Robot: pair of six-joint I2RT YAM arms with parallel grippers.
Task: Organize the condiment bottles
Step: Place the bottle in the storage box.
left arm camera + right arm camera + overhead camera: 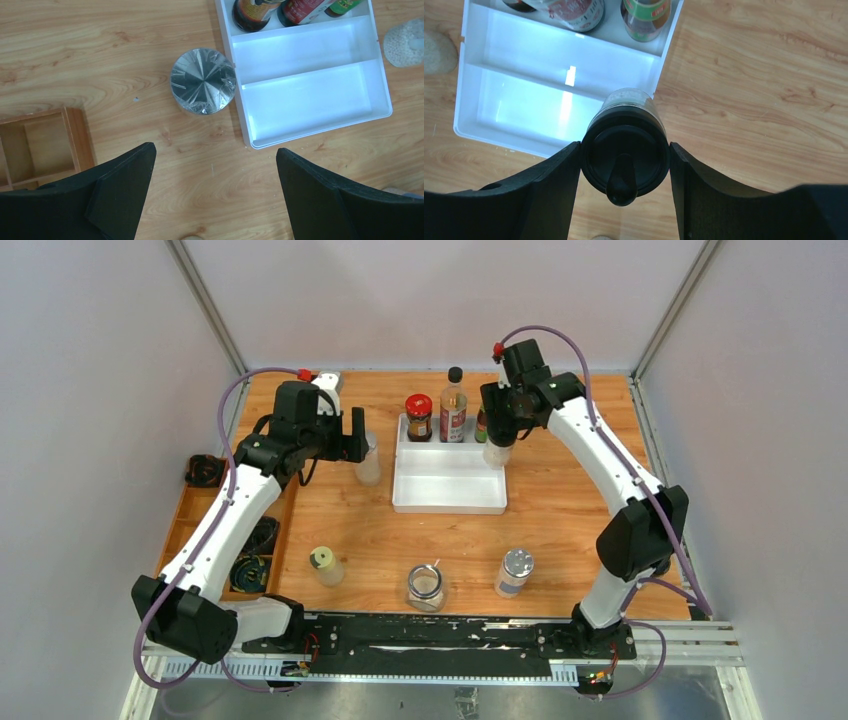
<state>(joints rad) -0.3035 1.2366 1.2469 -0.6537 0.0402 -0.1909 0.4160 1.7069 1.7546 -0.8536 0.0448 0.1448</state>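
Observation:
My right gripper (pixel 497 430) (pixel 624 146) is shut on the black cap of a shaker bottle (pixel 625 150), which it holds over the right edge of the white tray (pixel 450 502) (pixel 474 80). The tray's back compartment holds a red-capped jar (pixel 419 417), a tall clear bottle with a red label (pixel 453 405) and a green-labelled bottle (pixel 645 17). My left gripper (pixel 355 435) (pixel 214 150) is open and empty, just near of a silver-capped jar (pixel 203 81) (pixel 368 466) standing left of the tray. A yellow-capped bottle (pixel 325 565), a glass jar (pixel 426 587) and a silver-capped shaker (pixel 514 572) stand at the front.
A wooden organizer (pixel 190 515) (pixel 75 132) lies along the table's left edge, with black coiled cables (pixel 250 570) in it. The tray's two front compartments (pixel 310 100) hold nothing. Grey walls close the back and sides.

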